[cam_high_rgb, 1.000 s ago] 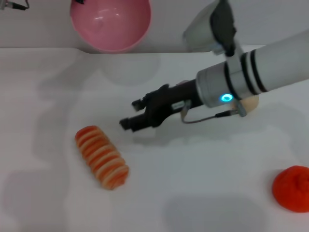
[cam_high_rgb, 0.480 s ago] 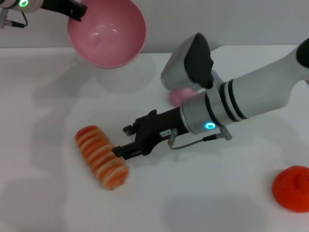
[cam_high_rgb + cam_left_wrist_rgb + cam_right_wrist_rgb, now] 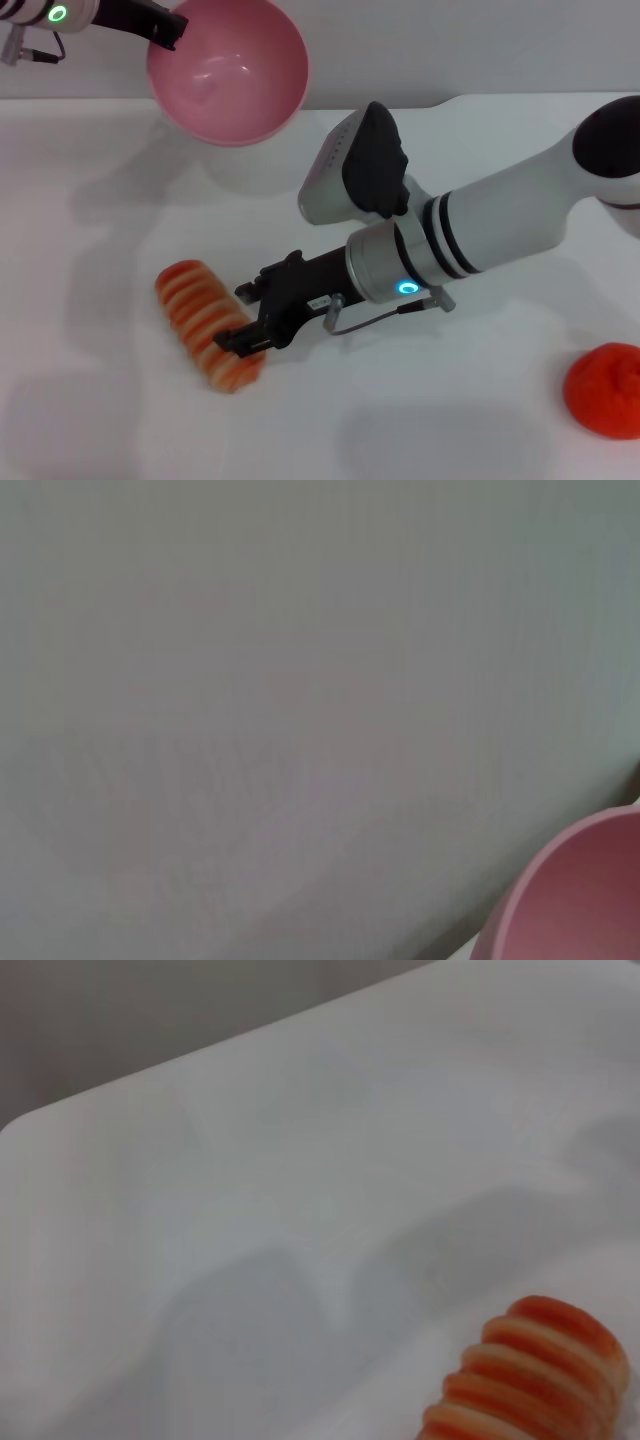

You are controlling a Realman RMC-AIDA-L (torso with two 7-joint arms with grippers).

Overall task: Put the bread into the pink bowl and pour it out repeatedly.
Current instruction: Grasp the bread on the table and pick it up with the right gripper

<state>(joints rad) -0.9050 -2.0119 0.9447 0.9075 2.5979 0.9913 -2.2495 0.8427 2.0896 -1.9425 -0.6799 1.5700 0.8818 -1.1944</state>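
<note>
Right arm: reaching in from the right edge of the head view, white forearm sloping down toward the lower left, black-banded wrist glowing with a blue ring light, a grey-and-black camera housing sitting on top. Right gripper (image 3: 243, 318): lying low and tilted about halfway down, black fingers (image 3: 262, 276) parted and pointing left, straddling one end of the bread (image 3: 207, 322).

Left arm: showing only at the upper left corner of the head view, wrist glowing green. Left gripper (image 3: 168, 27): raised high, clamping the rim of the pink bowl (image 3: 228, 70), which is hanging tilted.
</note>
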